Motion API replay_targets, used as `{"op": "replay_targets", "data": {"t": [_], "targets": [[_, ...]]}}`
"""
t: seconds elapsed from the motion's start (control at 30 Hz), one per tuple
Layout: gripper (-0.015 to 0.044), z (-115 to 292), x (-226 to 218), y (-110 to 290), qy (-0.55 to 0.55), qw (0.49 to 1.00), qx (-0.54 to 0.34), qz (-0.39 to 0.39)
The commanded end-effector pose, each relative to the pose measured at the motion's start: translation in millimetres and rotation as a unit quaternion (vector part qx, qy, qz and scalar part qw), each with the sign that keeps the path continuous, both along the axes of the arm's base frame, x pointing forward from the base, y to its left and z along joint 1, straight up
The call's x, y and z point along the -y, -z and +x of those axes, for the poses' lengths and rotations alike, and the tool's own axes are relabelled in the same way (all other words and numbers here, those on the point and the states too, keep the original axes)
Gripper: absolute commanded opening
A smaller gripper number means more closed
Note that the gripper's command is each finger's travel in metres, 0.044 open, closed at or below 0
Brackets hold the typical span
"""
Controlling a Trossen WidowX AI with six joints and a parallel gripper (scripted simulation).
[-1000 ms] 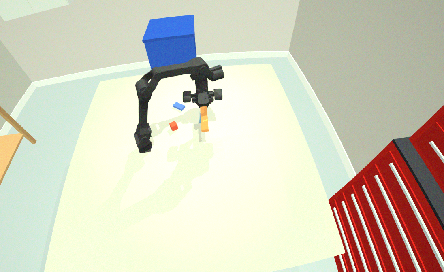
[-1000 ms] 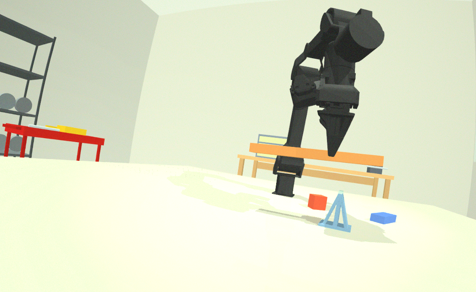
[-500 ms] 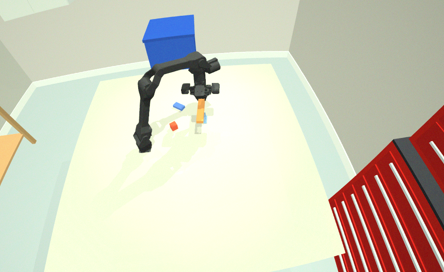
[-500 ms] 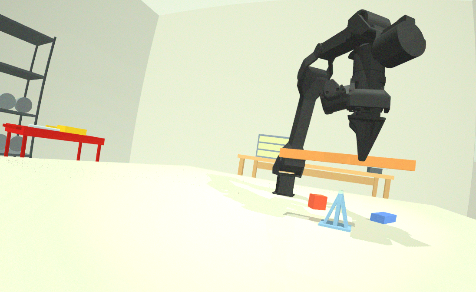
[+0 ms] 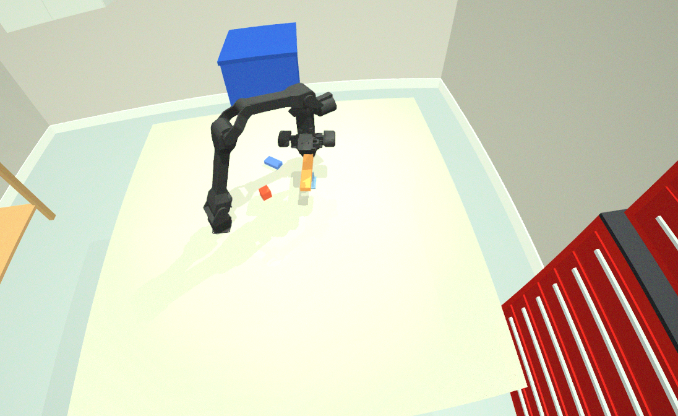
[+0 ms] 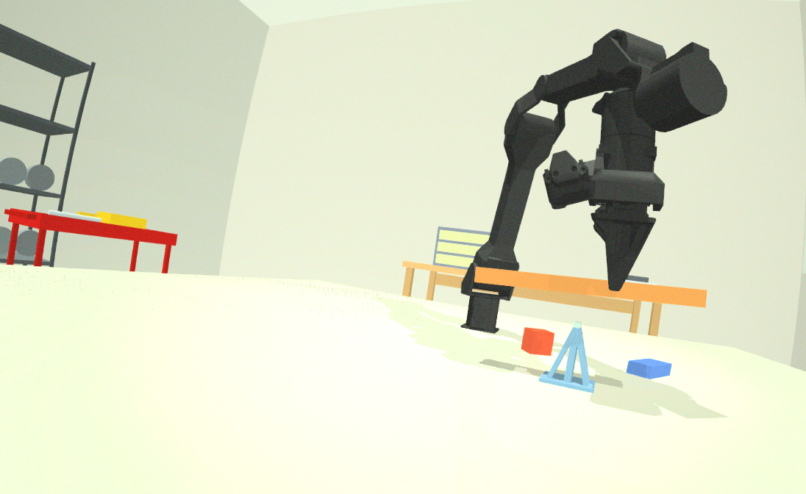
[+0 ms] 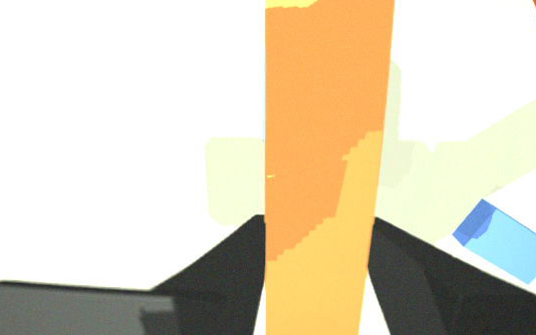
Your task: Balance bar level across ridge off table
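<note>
Overhead, the dark parallel-jaw gripper is clamped on the long flat orange bar, pinching it right of its middle. That bar hangs roughly level in the air, well clear of the pale cream table top. Below it stands the light blue A-frame ridge, its peak apart from the bar's underside. A small red cube sits just left of the ridge, and a flat blue block lies to its right, both resting on the table.
</note>
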State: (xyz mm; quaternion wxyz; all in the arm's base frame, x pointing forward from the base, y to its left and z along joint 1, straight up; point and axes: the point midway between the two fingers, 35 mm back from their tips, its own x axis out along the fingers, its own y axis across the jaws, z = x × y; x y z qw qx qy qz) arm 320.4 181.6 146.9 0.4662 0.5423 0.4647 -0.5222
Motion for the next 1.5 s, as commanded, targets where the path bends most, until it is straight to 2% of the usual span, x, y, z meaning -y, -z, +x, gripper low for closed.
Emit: {"op": "replay_targets", "data": {"t": [0.0,0.4,1.47], "targets": [[0.0000,1.0,0.4,5.3,0.003,1.000,0.002,-0.001],[0.0000,1.4,1.5,23.8,0.003,1.000,0.002,-0.001],[0.0000,1.6,1.6,25.6,0.003,1.000,0.002,-0.001]]}}
